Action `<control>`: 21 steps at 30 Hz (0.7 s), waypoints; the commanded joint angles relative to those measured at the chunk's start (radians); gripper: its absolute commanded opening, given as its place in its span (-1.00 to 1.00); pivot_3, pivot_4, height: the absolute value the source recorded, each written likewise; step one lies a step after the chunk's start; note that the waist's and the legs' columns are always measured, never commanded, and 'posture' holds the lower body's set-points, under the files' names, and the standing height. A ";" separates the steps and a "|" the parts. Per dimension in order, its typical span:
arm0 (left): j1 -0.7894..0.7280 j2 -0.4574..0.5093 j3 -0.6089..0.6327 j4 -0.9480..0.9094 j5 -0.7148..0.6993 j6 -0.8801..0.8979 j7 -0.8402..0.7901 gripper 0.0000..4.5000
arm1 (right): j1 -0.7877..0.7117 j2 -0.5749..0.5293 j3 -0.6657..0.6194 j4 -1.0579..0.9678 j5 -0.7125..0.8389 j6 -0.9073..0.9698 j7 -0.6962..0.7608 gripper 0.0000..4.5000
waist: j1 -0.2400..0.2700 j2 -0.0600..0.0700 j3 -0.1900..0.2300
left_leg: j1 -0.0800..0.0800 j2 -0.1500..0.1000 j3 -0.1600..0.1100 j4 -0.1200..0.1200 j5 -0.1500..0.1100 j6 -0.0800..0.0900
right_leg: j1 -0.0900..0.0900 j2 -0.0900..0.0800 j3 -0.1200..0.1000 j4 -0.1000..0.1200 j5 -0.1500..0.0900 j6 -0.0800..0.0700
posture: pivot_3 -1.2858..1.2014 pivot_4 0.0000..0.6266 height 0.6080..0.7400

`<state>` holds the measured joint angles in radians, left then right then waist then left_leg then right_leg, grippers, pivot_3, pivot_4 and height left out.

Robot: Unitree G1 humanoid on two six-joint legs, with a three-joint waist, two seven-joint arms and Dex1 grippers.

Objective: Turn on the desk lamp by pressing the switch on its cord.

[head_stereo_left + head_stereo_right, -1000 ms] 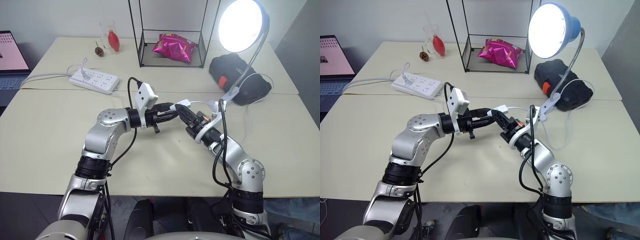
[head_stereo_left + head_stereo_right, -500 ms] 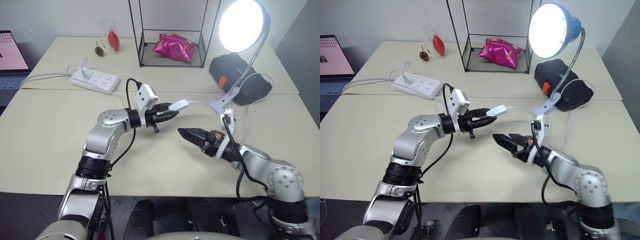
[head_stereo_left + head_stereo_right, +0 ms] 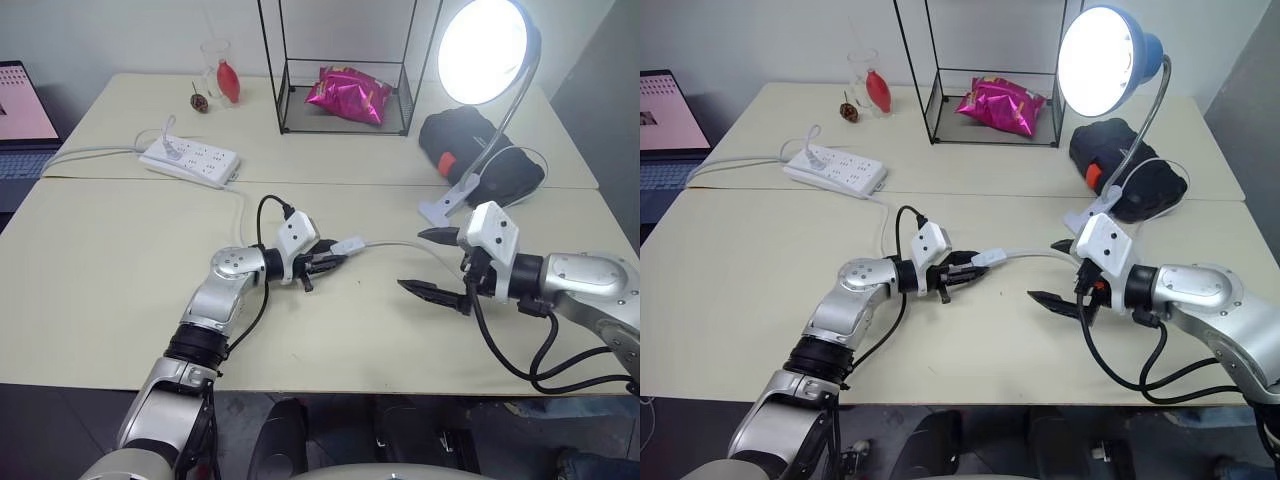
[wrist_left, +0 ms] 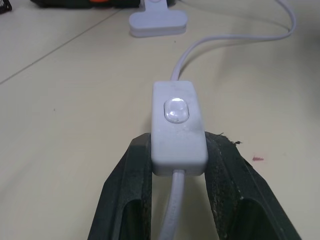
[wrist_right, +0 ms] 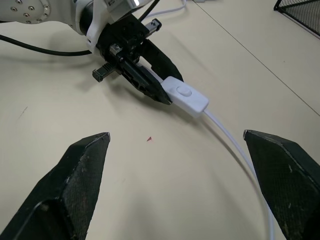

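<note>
Since a second ago: the right gripper (image 3: pixel 432 262) has pulled away from the switch (image 3: pixel 347 245) toward the right of the frame and rolled over; its two fingers now spread wide, holding nothing. The left gripper (image 3: pixel 325 264) has sunk toward the table (image 3: pixel 100 260), carrying the switch down with it. Lamp lit then and now.

Left gripper: clamped shut on the switch. In the left wrist view the two black fingers (image 4: pixel 127 190) pinch the near end of the white oblong body (image 4: pixel 177 125), button face up, far end poking free beyond the tips.

The switch sits just right of frame centre in the head views, low over the tabletop. The cord (image 3: pixel 400 244) runs from it rightward in a shallow curve toward the white clamp base (image 3: pixel 443 205), which rests on the table right of centre.

The desk lamp (image 3: pixel 483 48): shade in the upper right corner, bulb glowing bright, gooseneck curving down to the clamp. Black bag (image 3: pixel 480 155) just behind the clamp.

Upper left: white power strip (image 3: pixel 190 160). Upper centre: wire-frame rack (image 3: pixel 345 70) with a pink snack packet (image 3: pixel 350 95) inside.
</note>
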<state>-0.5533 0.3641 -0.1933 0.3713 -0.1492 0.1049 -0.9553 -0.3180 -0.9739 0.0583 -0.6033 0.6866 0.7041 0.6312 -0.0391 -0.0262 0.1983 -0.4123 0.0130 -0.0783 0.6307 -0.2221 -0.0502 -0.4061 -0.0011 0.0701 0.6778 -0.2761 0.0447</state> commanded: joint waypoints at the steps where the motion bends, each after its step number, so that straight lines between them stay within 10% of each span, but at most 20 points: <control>1: -0.034 -0.016 -0.001 0.027 0.005 -0.037 -0.018 -0.51 | -0.040 0.013 -0.045 0.004 -0.039 -0.026 0.016 1.00 | 0.003 0.000 0.000 | 0.000 0.000 0.000 0.000 0.000 0.000 | 0.000 0.000 0.000 0.000 0.000 0.000 | 0.03 -0.52 1.00; 17: 0.002 0.062 0.053 -0.100 -0.008 -0.001 -0.044 0.98 | -0.059 0.066 -0.031 0.048 -0.117 -0.047 0.098 1.00 | 0.006 0.000 0.000 | 0.000 0.000 0.000 0.001 0.000 0.000 | 0.000 0.000 0.000 0.002 0.001 -0.002 | 0.03 -0.52 1.00; 21: 0.043 0.126 0.120 -0.259 -0.054 0.105 -0.017 0.98 | -0.041 0.063 -0.052 0.091 -0.129 -0.083 0.159 1.00 | 0.006 0.000 0.000 | 0.000 0.000 -0.001 0.001 0.000 0.000 | 0.000 0.000 -0.001 0.002 0.001 -0.002 | 0.03 -0.52 1.00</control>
<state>-0.5196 0.4618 -0.1180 0.2174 -0.1662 0.1609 -0.9907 -0.3624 -0.9027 0.0488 -0.5222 0.5694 0.6599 0.7590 -0.0329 -0.0262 0.1983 -0.4119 0.0134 -0.0790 0.6318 -0.2220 -0.0503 -0.4060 -0.0013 0.0695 0.6797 -0.2748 0.0426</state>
